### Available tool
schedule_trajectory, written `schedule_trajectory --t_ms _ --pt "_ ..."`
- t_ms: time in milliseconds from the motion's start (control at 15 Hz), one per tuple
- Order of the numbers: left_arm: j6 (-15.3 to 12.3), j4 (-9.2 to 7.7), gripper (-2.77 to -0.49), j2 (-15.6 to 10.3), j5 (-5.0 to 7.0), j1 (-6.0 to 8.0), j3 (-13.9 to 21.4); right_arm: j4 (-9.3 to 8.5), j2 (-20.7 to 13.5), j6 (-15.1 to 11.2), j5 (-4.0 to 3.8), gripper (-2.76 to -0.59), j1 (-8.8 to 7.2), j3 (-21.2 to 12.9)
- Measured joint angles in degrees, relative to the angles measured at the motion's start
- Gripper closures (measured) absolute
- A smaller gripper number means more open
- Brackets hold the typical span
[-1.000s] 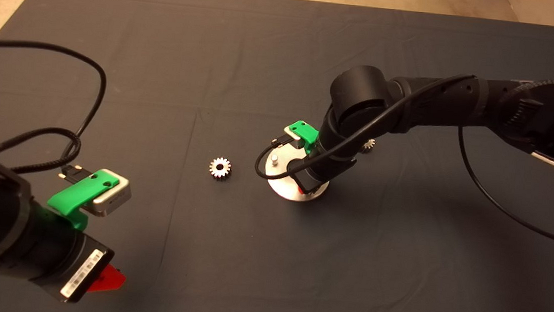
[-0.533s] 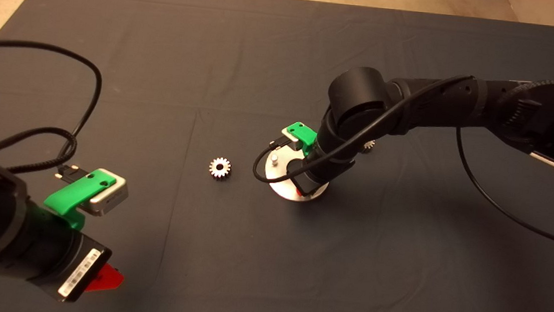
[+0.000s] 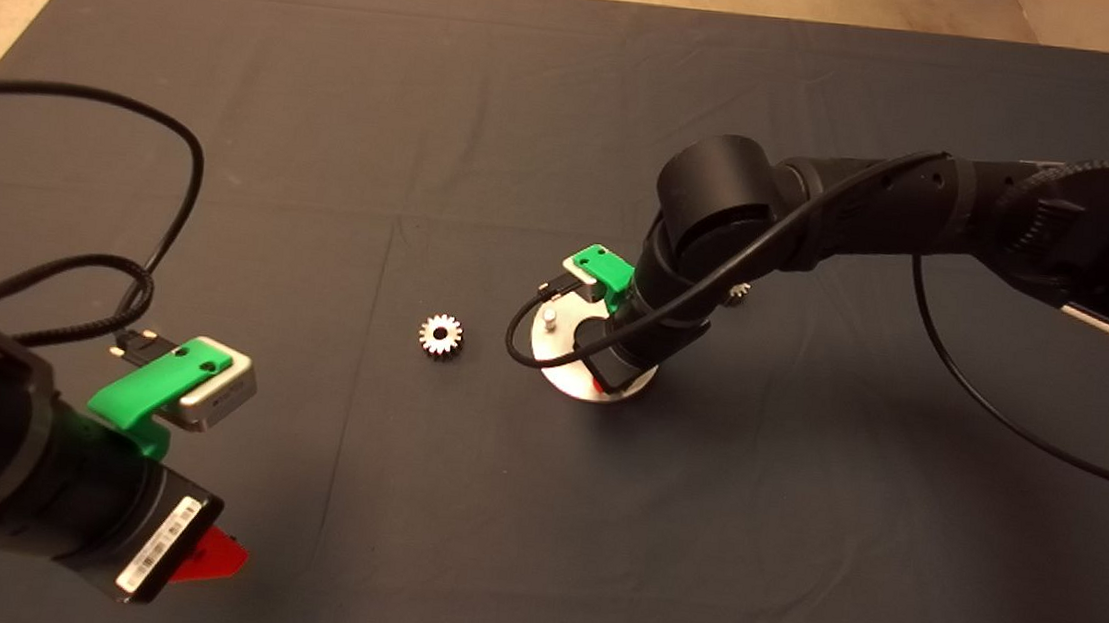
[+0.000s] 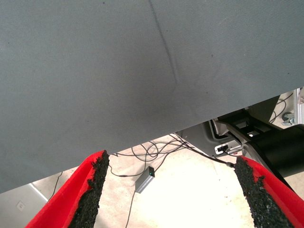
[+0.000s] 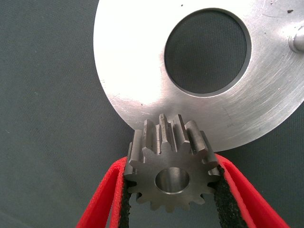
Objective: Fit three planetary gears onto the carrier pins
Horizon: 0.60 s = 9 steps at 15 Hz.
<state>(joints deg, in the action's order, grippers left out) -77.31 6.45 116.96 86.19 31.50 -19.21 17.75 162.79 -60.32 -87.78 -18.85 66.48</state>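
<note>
The silver carrier disc (image 3: 564, 373) lies on the dark mat at the middle, mostly under my right arm. One pin (image 3: 549, 317) stands clear on its left side; a pin also shows at the edge of the right wrist view (image 5: 298, 42). My right gripper (image 5: 172, 190) is shut on a dark-grey planetary gear (image 5: 170, 166) and holds it over the disc's rim (image 5: 137, 71). A second gear (image 3: 440, 335) lies on the mat left of the disc. A third gear (image 3: 739, 291) peeks out behind the right arm. My left gripper (image 4: 173, 190) is open and empty at the mat's lower left.
Black cables (image 3: 988, 400) loop over the mat at the left (image 3: 159, 247) and from the right arm. Past the mat's edge the left wrist view shows floor cables and a small box (image 4: 144, 178).
My right arm has barely moved over the disc with the gear held. The left arm has barely moved.
</note>
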Motion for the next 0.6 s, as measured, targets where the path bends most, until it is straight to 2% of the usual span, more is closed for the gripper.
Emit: schedule_trajectory --t_ms 600 --pt "0.0 0.0 -1.89 -0.2 -0.06 0.0 0.0 0.02 -1.1 0.5 0.07 -1.02 0.33 -0.1"
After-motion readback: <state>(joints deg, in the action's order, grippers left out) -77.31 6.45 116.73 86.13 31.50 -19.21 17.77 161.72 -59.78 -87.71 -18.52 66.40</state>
